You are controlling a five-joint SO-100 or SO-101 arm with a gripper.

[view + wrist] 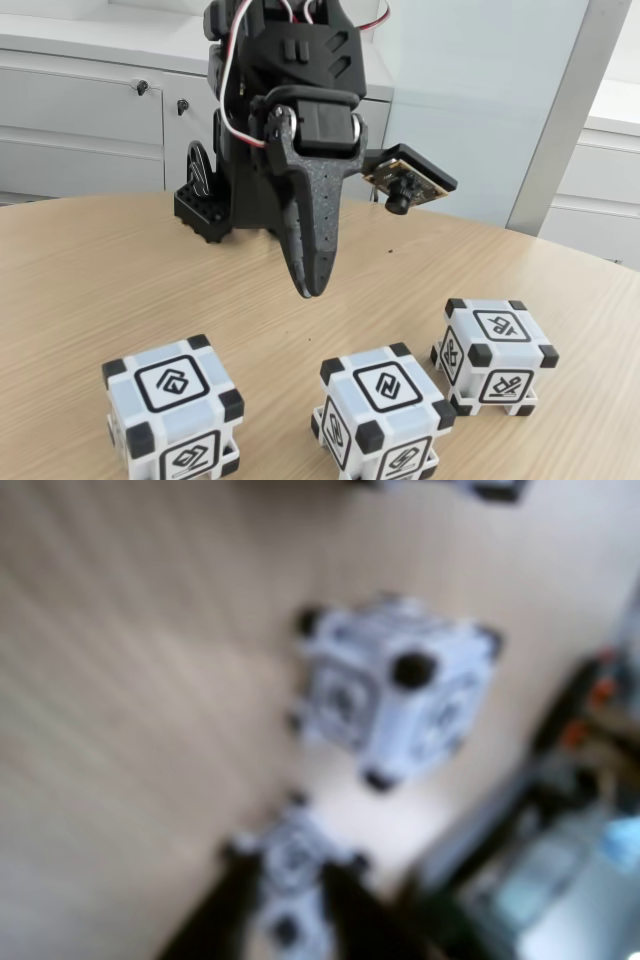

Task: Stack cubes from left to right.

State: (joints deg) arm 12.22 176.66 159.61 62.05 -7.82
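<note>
While three cubes are sitting apart along the lower frame of the fixed view, left [173, 414], middle [382, 413] and right [494, 354], nothing is being held by the pincer [312, 283], raised, seemingly closed. A misaligned descent could be nudging a cube across the desk [90, 290].

White cubes [173, 415] carry black corner blocks and black-framed rounded-square symbols on each face; the table [80, 290] is pale wood with fine straight grain; at 12 o'clock in the fixed view, a speckled matte-black gripper [312, 290] with red and white wires [240, 100]
</note>
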